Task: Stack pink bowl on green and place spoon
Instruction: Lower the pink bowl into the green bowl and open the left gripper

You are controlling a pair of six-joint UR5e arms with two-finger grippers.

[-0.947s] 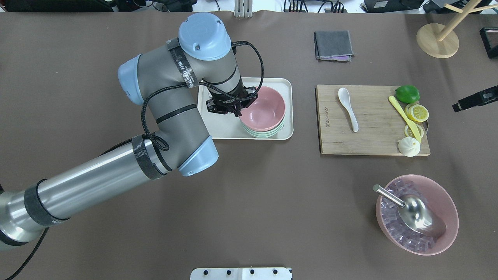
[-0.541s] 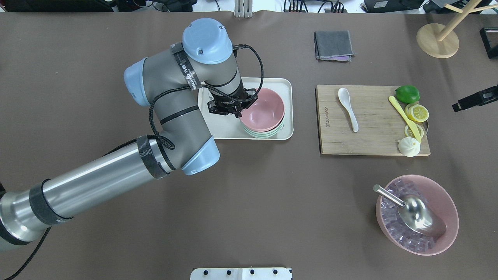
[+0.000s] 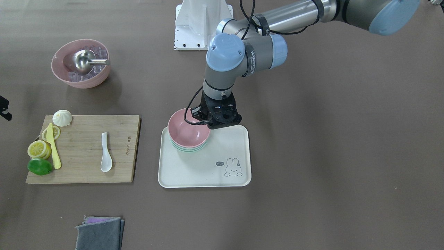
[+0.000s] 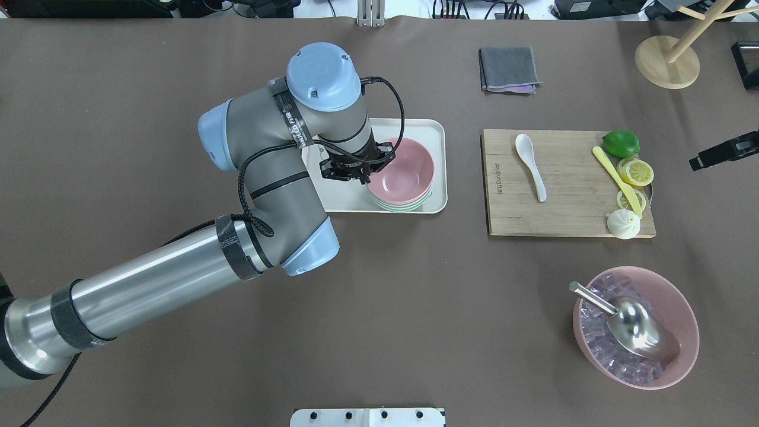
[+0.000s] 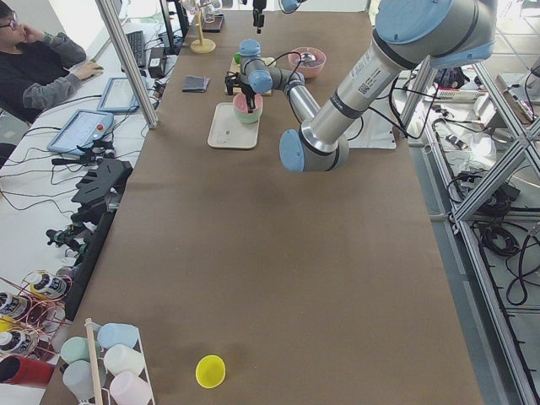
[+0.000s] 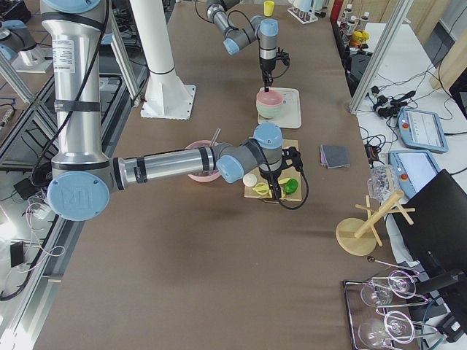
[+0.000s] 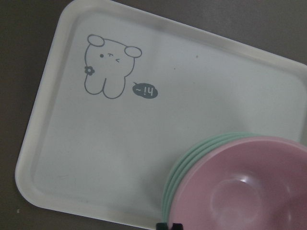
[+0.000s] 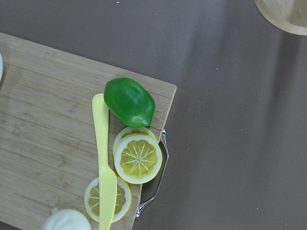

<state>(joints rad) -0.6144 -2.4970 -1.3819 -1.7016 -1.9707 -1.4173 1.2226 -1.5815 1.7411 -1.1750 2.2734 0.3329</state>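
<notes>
The pink bowl (image 4: 406, 169) sits nested on a stack of green bowls (image 4: 403, 205) at the near right corner of the cream tray (image 4: 338, 198). It also shows in the front view (image 3: 187, 130) and the left wrist view (image 7: 240, 187). My left gripper (image 4: 362, 175) is shut on the pink bowl's left rim. The white spoon (image 4: 529, 164) lies on the wooden cutting board (image 4: 569, 207), apart from both grippers. My right gripper (image 6: 277, 188) hangs above the board's lime end. Its fingers do not show, so I cannot tell its state.
A lime (image 8: 129, 101), lemon slices (image 8: 137, 158), a yellow knife (image 8: 103, 158) and a white bun (image 4: 624, 224) lie on the board's right end. A pink bowl of ice with a metal scoop (image 4: 634, 326) stands front right. A grey cloth (image 4: 509, 69) and wooden stand (image 4: 667, 59) are at the back.
My left arm has come down slightly with the pink bowl onto the green stack. The spoon and right side have not moved.
</notes>
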